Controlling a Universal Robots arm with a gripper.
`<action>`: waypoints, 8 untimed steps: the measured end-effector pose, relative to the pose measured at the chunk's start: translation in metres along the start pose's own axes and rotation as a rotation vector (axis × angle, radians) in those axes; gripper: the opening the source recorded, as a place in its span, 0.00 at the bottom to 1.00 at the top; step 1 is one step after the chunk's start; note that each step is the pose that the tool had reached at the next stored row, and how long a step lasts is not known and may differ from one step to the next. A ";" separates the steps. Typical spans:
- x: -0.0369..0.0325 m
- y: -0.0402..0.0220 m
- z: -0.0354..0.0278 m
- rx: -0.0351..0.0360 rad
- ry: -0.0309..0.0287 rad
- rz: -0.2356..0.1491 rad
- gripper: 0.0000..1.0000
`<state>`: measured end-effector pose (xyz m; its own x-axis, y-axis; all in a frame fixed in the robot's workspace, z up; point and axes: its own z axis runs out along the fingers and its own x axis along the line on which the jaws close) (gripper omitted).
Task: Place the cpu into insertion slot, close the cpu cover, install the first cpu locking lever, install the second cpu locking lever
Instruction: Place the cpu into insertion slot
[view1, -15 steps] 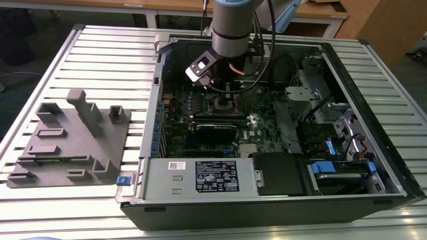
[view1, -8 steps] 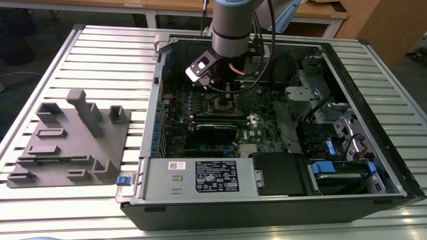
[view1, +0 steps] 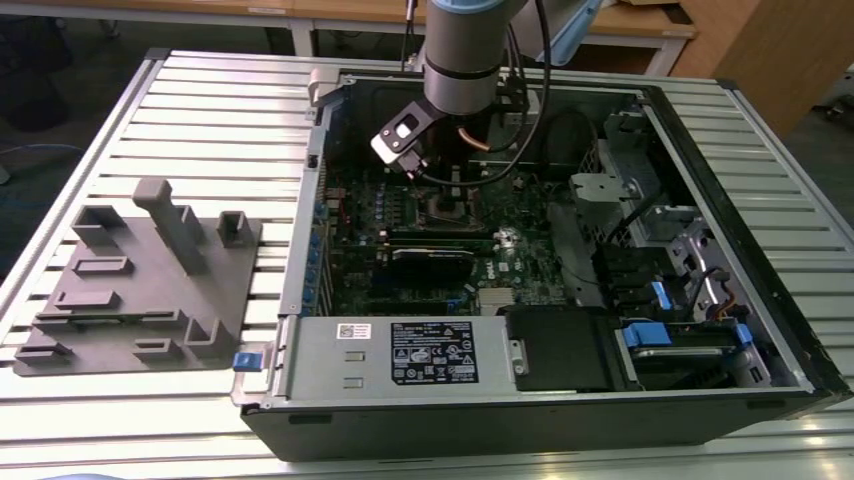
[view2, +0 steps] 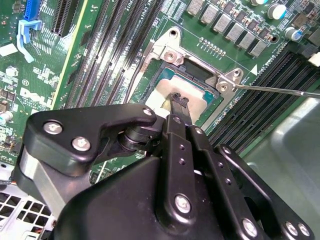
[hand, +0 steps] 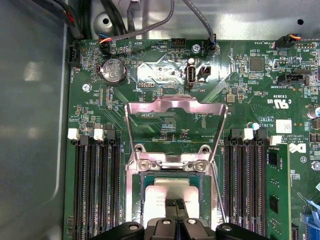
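The cpu (hand: 167, 189) lies flat in the insertion slot (hand: 144, 197), its dull silver face up; the second wrist view shows the cpu (view2: 192, 97) there too. My gripper (hand: 175, 204) is shut, its thin black fingertips (view2: 178, 101) pressed together at the middle of the chip's face. The cpu cover (hand: 170, 102) stands swung open on its hinge, and the green board shows through its square cut-out. One thin locking lever (view2: 280, 90) sticks out free beside the socket. In the exterior view my gripper (view1: 447, 185) hangs over the insertion slot (view1: 454, 207) inside the open computer case.
Black memory slots (hand: 95, 185) flank the socket on both sides, and one holds a green module (hand: 276, 190). Cables (hand: 150, 20) run along the case wall. A grey box with a black label (view1: 400, 352) fills the case's near side. A grey fixture (view1: 147, 280) lies at the exterior view's left.
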<state>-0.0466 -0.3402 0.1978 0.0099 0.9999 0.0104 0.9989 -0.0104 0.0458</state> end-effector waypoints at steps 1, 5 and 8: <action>0.0000 0.0000 -0.0001 0.0000 0.0000 0.000 0.11; 0.0004 0.0004 -0.0021 -0.0013 0.0014 0.000 0.11; 0.0002 0.0004 -0.0067 -0.0002 -0.0011 0.000 0.11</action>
<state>-0.0466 -0.3401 0.2045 0.0099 0.9999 0.0093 0.9989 -0.0103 0.0460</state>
